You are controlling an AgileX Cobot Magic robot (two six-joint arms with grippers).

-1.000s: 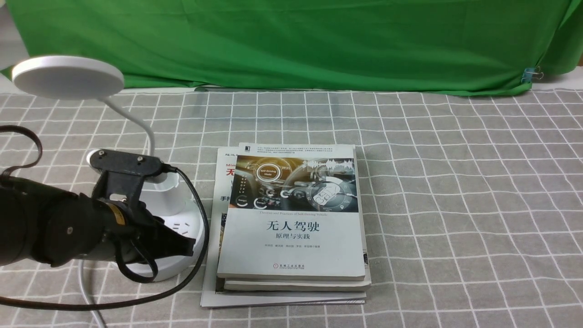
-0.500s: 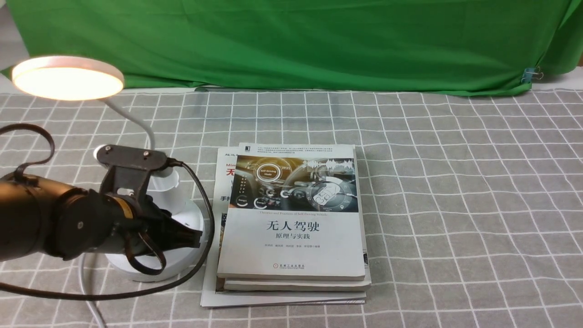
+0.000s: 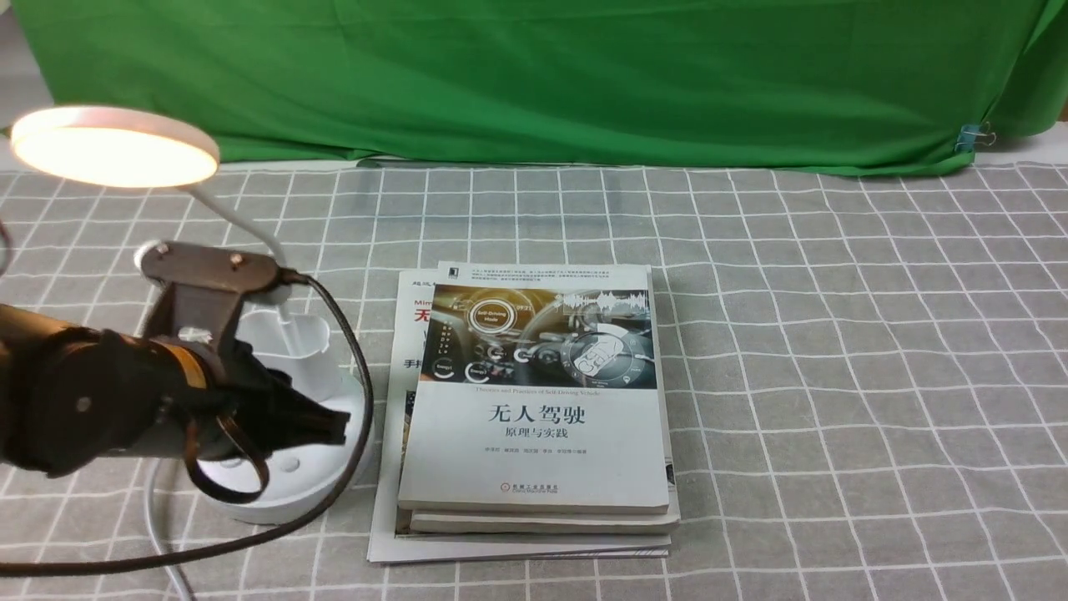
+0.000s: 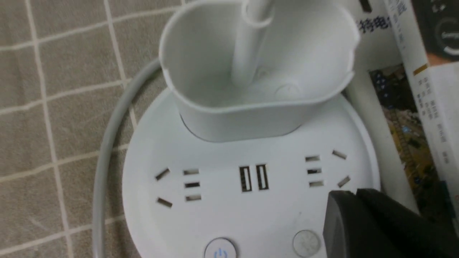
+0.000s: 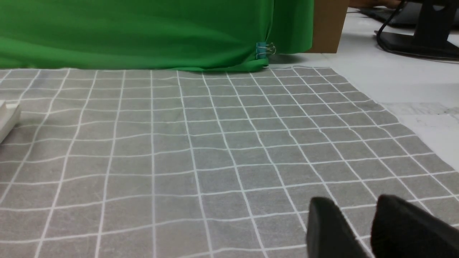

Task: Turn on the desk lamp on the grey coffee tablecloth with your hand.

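Note:
The desk lamp stands at the left on the grey coffee tablecloth [image 3: 834, 334]. Its round disc head [image 3: 113, 148] glows warm. Its neck [image 3: 250, 224] bends down into the small cup [image 3: 288, 338] on the round base [image 3: 288, 488]. My left gripper [image 3: 338, 426], the hand, is shut and empty, just above the base's right part. In the left wrist view the shut tips [image 4: 355, 196] hover beside the plain round button [image 4: 305, 243]; the power button [image 4: 219, 251] sits further along the rim. My right gripper [image 5: 353, 208] is open and empty, low over the cloth.
A stack of books [image 3: 534, 401] lies right beside the lamp base, over a magazine. The lamp's white cord [image 3: 158, 517] runs off the front edge. A green backdrop cloth [image 3: 534, 75] hangs behind. Bare white table [image 5: 412, 89] lies beyond the cloth's right edge.
The lamp head went from dark to lit. My left gripper has lifted off the base. The lamp head shifted slightly left.

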